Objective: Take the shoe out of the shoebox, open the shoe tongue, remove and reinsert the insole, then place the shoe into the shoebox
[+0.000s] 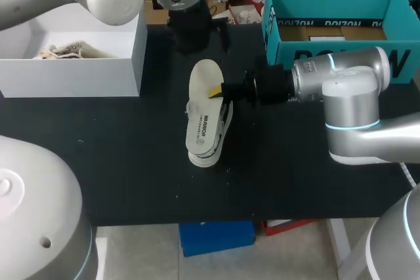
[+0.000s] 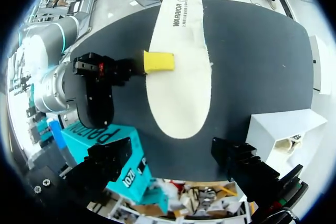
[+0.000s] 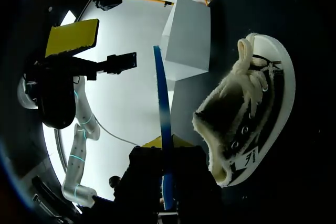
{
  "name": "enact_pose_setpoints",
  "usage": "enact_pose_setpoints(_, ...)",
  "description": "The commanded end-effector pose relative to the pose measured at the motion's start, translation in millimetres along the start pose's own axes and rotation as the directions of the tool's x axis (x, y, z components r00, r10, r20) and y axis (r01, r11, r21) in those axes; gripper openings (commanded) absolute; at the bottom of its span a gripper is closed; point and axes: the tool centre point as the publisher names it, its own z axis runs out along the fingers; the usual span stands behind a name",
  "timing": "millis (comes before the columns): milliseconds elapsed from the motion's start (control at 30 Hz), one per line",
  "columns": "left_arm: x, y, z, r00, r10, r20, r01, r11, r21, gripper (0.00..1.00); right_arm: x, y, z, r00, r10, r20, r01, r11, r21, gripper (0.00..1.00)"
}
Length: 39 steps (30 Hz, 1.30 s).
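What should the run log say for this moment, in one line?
step: insole out | right jaws: shut on insole, above shoe | left jaws: open

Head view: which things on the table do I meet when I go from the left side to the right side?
white box → insole → teal shoebox

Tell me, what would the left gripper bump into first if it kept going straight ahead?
Most likely the insole, which lies dead ahead of the left gripper and its open fingers, pinched by the right gripper. How far off it is, I cannot tell.
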Motion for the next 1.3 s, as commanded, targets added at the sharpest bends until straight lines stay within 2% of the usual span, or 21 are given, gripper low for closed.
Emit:
enact_pose_setpoints(33, 0.9, -9.7, -5.5, 1.0, 0.004, 0.002, -0.004, 1.0, -0.005, 1.0, -0.3, -0.4, 1.2, 1.0, 0.0, 0.0, 0.0, 1.0, -0.003, 0.0)
enact_pose_setpoints(233, 2.4, -29.4, -17.8, 1.0, 0.007, 0.01, -0.007, 1.0, -0.009, 1.0, -0.3, -0.4, 1.2, 1.0, 0.0, 0.0, 0.0, 1.0, -0.003, 0.0)
enact_pose_setpoints(467, 5.5, -65.8, -31.1, 1.0, 0.013, 0.012, -0.013, 1.0, -0.007, 1.0, -0.3, -0.4, 1.2, 1.0, 0.0, 0.0, 0.0, 1.0, -0.003, 0.0)
enact_pose_setpoints(1033, 17.9, -159.0, -43.4, 1.0, 0.02, 0.001, -0.02, 1.0, 0.015, 1.0, -0.3, -0.4, 1.2, 1.0, 0.0, 0.0, 0.0, 1.0, -0.003, 0.0)
enact_pose_setpoints(1300, 22.3, -185.6, -46.2, 1.0, 0.022, -0.004, -0.022, 1.0, 0.022, 1.0, -0.3, -0.4, 1.2, 1.0, 0.0, 0.0, 0.0, 1.0, -0.003, 0.0)
